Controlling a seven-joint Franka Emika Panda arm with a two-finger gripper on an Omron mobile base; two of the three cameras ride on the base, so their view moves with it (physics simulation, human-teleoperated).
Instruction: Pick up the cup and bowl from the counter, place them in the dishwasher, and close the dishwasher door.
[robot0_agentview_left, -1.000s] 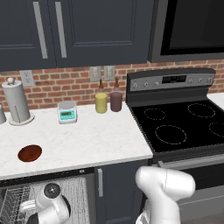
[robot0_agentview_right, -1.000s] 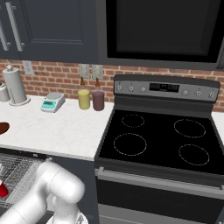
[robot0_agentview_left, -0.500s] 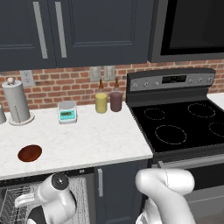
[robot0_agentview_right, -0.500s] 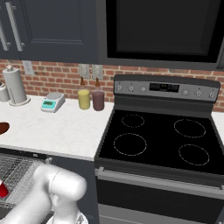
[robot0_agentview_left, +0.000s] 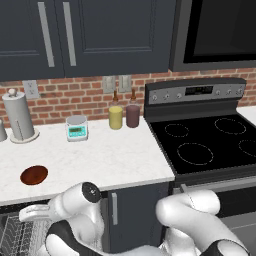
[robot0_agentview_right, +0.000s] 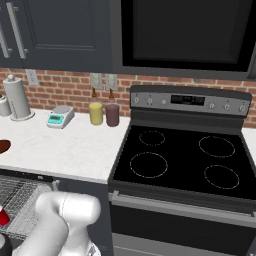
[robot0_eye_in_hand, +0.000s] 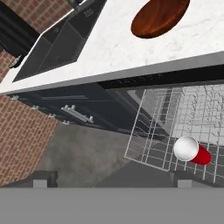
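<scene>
we're in a kitchen w/ a white marble counter (robot0_agentview_left: 105, 155) under dark upper cabinets (robot0_agentview_left: 90, 35), red brick wall (robot0_agentview_left: 60, 97) behind, black stovetop (robot0_agentview_left: 210, 142) off the counter's right edge.

gripper (robot0_eye_in_hand: 111, 183) hangs low in front of the dishwasher (robot0_eye_in_hand: 175, 127), jaws spread wide, nothing btwn them. in the hand view the two dark finger tips (robot0_eye_in_hand: 41, 179) sit at the bottom, well apart.

cup (robot0_eye_in_hand: 192, 151) lies on its side in the wire rack (robot0_eye_in_hand: 157, 131), white mouth toward the cam, near the rack's front edge, close by the right-hand finger tip but not touching. also a red sliver at the rack's left in the right base view.

bowl (robot0_agentview_left: 34, 175) sits on the counter near its front edge, left part; in the hand view it's just beyond the counter lip above the rack.

count: 1 cup, 1 bowl, 2 bottles (yellow bottle (robot0_agentview_left: 115, 117), maroon bottle (robot0_agentview_left: 132, 115)) at the counter's back edge by the stove, 1 small scale (robot0_agentview_left: 76, 128), 1 paper towel roll (robot0_agentview_left: 19, 116) at the back left.
</scene>
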